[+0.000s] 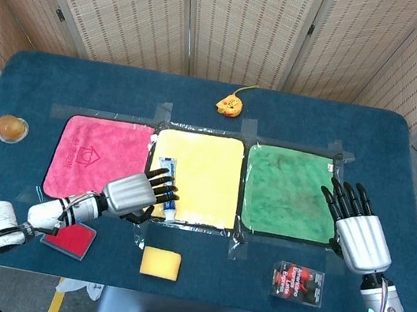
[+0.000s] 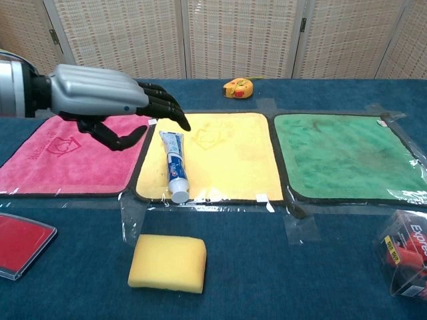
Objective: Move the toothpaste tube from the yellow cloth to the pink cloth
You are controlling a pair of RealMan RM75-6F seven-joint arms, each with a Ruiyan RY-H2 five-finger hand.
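The white and blue toothpaste tube (image 1: 167,187) (image 2: 173,166) lies lengthwise on the left part of the yellow cloth (image 1: 204,173) (image 2: 225,155), cap toward the front edge. My left hand (image 1: 137,192) (image 2: 107,101) hovers open just above the tube's left side, fingers spread and reaching over it, holding nothing. The pink cloth (image 1: 89,160) (image 2: 67,152) lies flat to the left of the yellow one. My right hand (image 1: 357,231) is open, fingers spread, at the right edge of the green cloth (image 1: 284,191) (image 2: 345,155).
A yellow sponge (image 1: 161,263) (image 2: 167,263) sits in front of the yellow cloth. A red flat case (image 1: 71,238) (image 2: 19,241) lies front left, a clear packet with red contents (image 1: 298,283) (image 2: 405,257) front right. A yellow tape measure (image 1: 229,105) (image 2: 238,87) lies at the back, and a small round thing (image 1: 10,128) at far left.
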